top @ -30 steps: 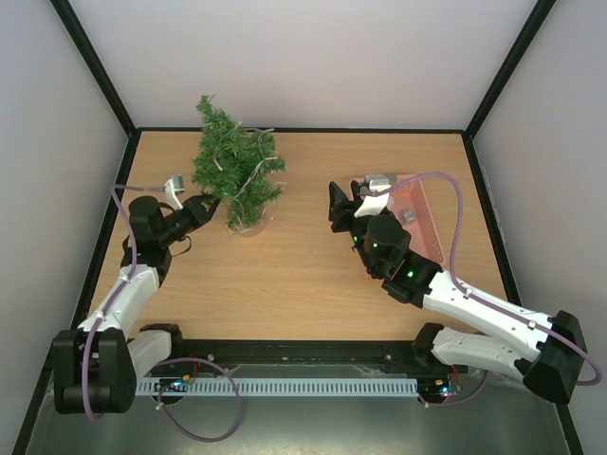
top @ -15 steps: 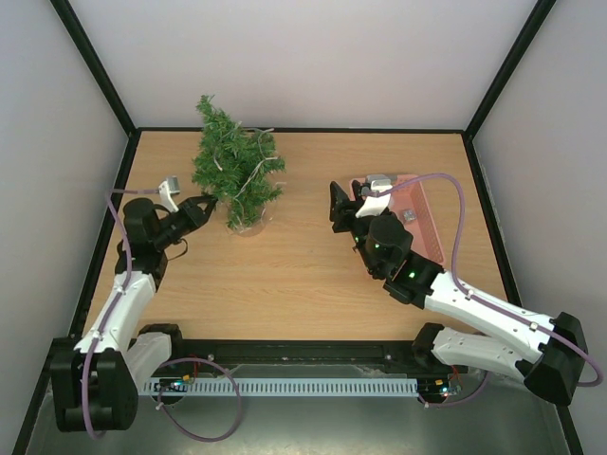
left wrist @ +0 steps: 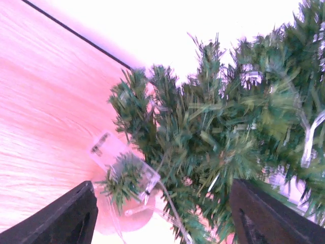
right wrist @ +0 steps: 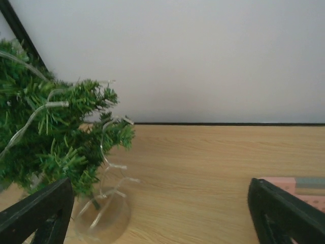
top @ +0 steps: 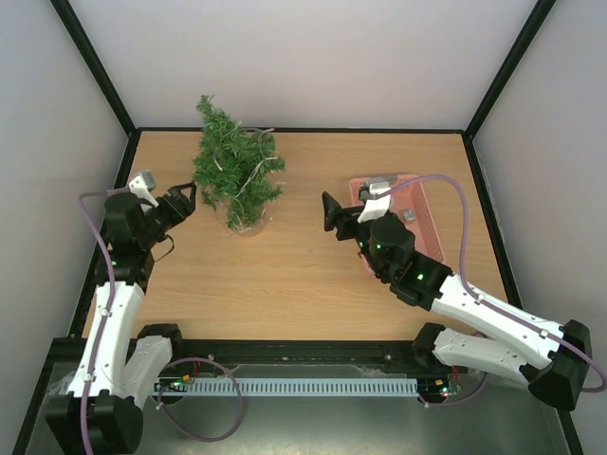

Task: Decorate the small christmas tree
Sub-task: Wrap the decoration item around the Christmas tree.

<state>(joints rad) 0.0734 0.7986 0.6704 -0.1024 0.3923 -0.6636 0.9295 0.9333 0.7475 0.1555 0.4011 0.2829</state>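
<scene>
Wooden table point(top: 285, 275) holds one small christmas tree point(top: 234, 171), one pink basket point(top: 432, 233).

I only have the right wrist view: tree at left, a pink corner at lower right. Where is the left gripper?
Observer: The left gripper is just left of the tree, close to its branches. I can't tell if it touches them.
Operator: Is it holding anything?
Observer: No. Its fingers stand wide apart with nothing between them.
Operator: What's the pink corner?
Observer: A pink basket on the table, right of the right gripper. There are small grey pieces inside.
</scene>
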